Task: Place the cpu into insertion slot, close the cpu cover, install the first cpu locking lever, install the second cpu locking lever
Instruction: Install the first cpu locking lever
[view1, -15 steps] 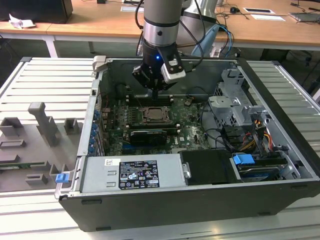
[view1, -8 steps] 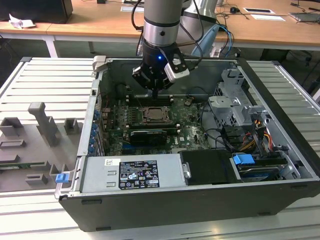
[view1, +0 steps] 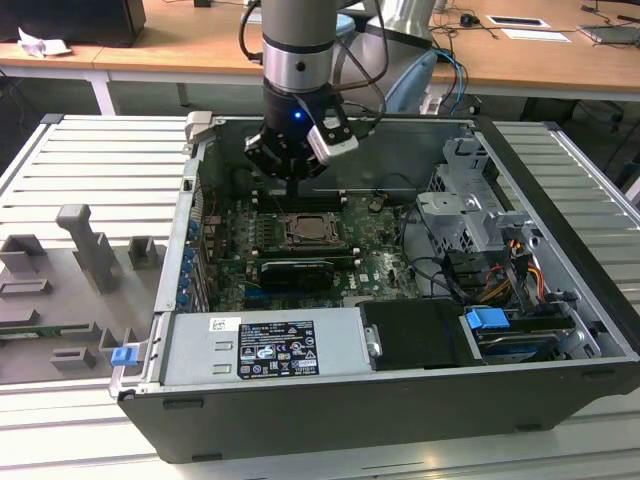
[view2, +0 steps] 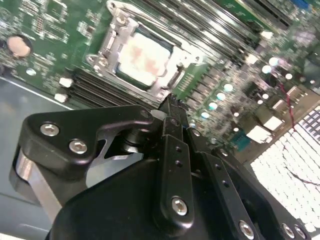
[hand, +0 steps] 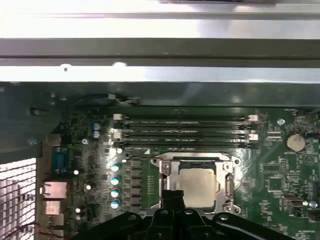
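Fingers (view2: 175, 150) of the gripper (view2: 171, 103) look pressed together on nothing, poised just beside the slot (view1: 292, 238); cpu (hand: 199, 184) sits inside, cover (hand: 166, 175) seemingly down; we judge locking is in hand; it calls for exact tip placement.

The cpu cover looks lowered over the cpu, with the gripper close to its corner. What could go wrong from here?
1. The gripper tip sits by a corner of the cpu cover; a sideways slip could scrape the cpu face exposed in the cut-out.
2. Small capacitors and the memory slots stand close beside the socket, so a wide move there could knock them.
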